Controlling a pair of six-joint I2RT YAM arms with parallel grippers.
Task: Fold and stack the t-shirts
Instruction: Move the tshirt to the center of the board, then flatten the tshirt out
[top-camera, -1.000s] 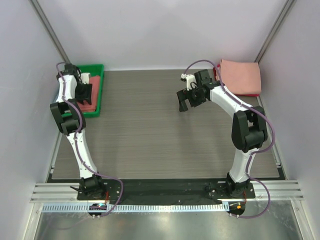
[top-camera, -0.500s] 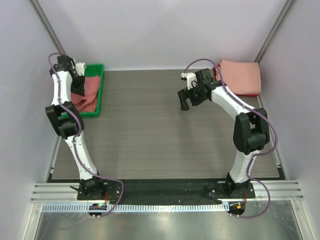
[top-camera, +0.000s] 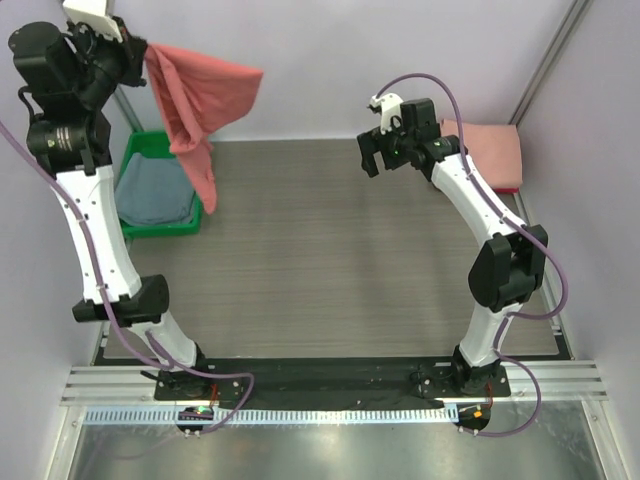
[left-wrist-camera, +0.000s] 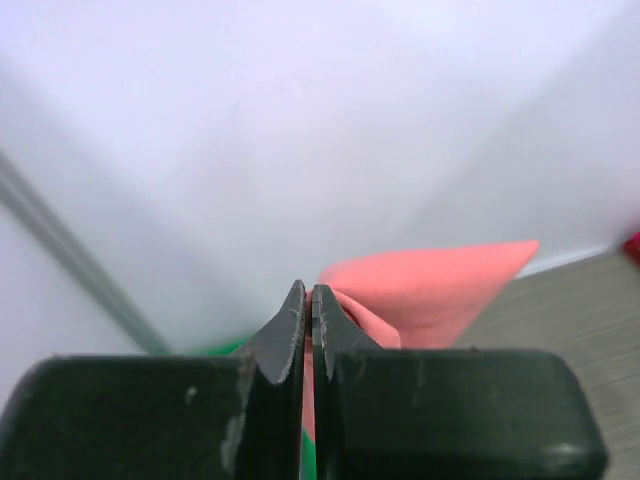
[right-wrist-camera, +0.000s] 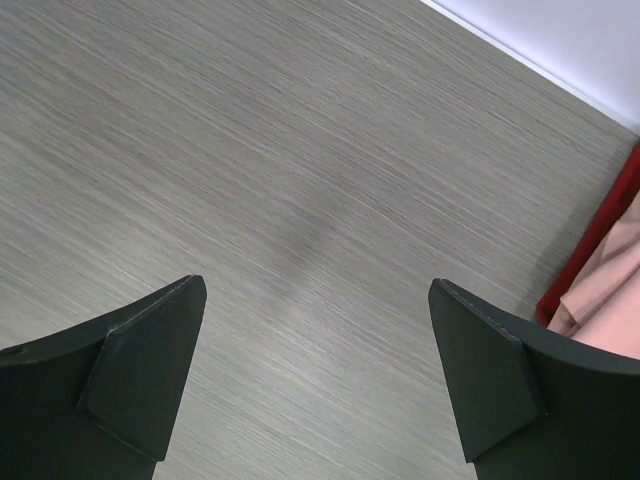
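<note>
Lifting the coral-red t-shirt (top-camera: 200, 100) out of the green tray (top-camera: 160, 228).
The left gripper (left-wrist-camera: 307, 290), clenched on it, has hoisted it high at far left, baring the grey-blue t-shirt (top-camera: 150, 195); the right gripper (right-wrist-camera: 315, 290) gapes empty. Likely spreading next.

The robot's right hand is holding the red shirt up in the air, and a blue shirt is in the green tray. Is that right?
Not quite. The left hand holds the coral-red t-shirt up in the air; the right hand is open and empty, as the top external view shows. The grey-blue t-shirt is in the green tray.
</note>
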